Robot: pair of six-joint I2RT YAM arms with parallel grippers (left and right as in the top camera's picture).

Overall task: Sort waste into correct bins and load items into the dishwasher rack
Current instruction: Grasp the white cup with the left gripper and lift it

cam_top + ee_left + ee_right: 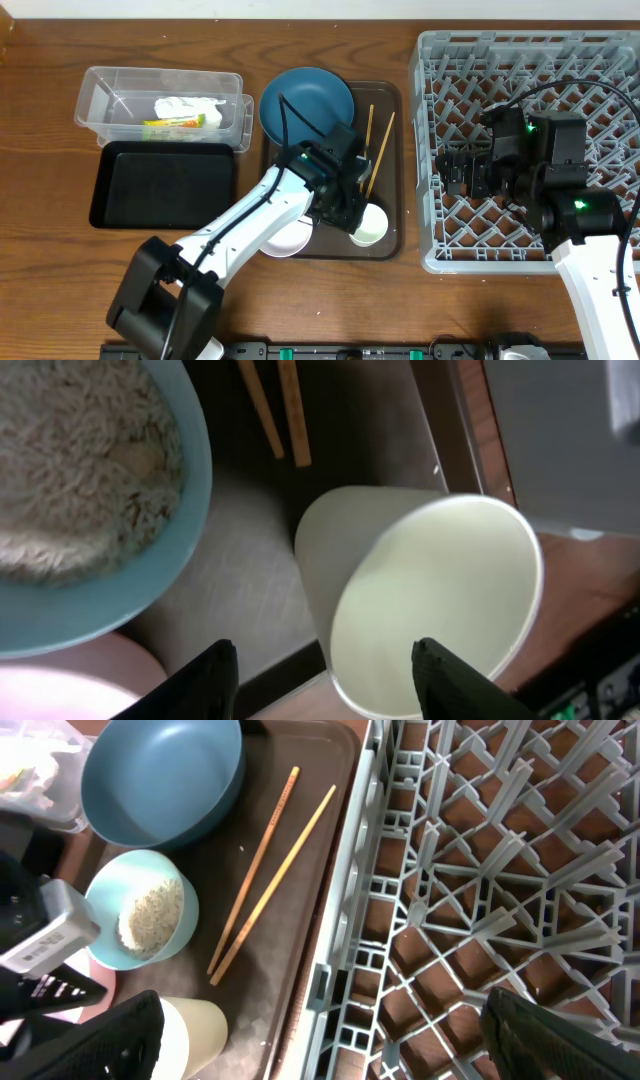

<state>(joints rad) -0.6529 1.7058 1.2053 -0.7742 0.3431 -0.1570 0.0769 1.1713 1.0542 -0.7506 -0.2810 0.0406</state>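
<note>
Left gripper (330, 685) jaws were about half open and held nothing. The cup (430, 600) sat just ahead of them on the tray (250, 570), off-centre toward the right-hand finger (450, 685), which overlapped its mouth in the wrist view. We judged the cup upright, mouth up and axis vertical, so the jaws needed a small sideways shift to straddle it. The blue bowl (190, 510), with rice (70, 460) inside, sat just left of the cup. The chopsticks (285, 410) lay beyond, long axes running away from the jaws. Right gripper (330, 1050) was spread and also empty, over the near edge of the rack (480, 870) and well apart from the cup, so the left arm was nearer. Farthest off, the wrapper (180, 123) lay in the tub (100, 90), print too small to read. We saw no other legible writing.
</note>
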